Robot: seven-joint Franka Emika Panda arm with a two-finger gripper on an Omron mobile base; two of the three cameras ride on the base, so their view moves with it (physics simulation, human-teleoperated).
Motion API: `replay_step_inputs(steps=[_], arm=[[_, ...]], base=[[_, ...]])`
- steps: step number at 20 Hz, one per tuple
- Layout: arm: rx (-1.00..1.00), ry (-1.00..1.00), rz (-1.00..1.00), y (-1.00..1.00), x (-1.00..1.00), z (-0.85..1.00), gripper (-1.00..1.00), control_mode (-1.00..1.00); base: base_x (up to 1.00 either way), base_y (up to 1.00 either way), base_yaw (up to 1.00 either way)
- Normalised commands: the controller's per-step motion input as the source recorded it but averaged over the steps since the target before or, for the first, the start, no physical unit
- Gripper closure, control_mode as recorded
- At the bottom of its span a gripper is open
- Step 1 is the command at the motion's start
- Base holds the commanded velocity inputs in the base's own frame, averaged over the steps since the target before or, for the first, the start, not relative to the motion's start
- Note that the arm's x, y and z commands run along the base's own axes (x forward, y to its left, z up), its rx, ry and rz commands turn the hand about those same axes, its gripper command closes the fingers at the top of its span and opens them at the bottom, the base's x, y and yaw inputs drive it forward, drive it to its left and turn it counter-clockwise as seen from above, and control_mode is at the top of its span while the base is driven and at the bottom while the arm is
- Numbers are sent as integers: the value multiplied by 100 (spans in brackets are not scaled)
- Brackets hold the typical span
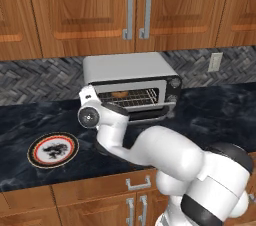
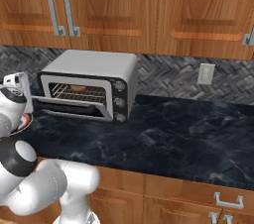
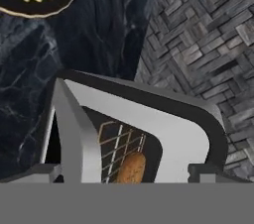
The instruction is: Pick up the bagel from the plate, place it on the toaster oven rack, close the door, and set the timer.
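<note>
The bagel [image 1: 119,93] lies on the toaster oven rack [image 1: 131,98] inside the silver-grey toaster oven [image 1: 127,70]. The door [image 1: 146,115] hangs partly open below the cavity. The plate [image 1: 53,150] sits bare on the dark counter, left of the oven. My gripper [image 3: 124,174] is open, its fingertips wide apart with nothing between them. It sits just off the door's left end. In the hand view the door's frame [image 3: 74,129], the rack [image 3: 116,146] and the bagel [image 3: 132,167] lie close ahead.
Wooden cabinets hang above the oven [image 2: 89,69] and leave little headroom. Three knobs [image 2: 119,94] run down its right side. A wall outlet [image 2: 205,73] is on the herringbone backsplash. Open dark counter [image 2: 188,134] stretches right of the oven.
</note>
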Motion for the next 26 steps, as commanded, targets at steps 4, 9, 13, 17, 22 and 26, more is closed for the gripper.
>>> replay_step_inputs(steps=[4,9,13,17,22,26], arm=[[-12,0,18,14,59,0,-100,-100],[-16,0,16,17,59,-6,-100,-100],[-17,0,13,16,56,-11,-100,-100],[-19,0,13,15,48,-12,-100,-100],[-19,0,13,15,54,-13,-100,-100],[-18,0,12,9,36,-4,-100,-100]], base=[[0,0,0],[0,0,0],[0,0,0],[0,0,0],[0,0,0],[0,0,0]])
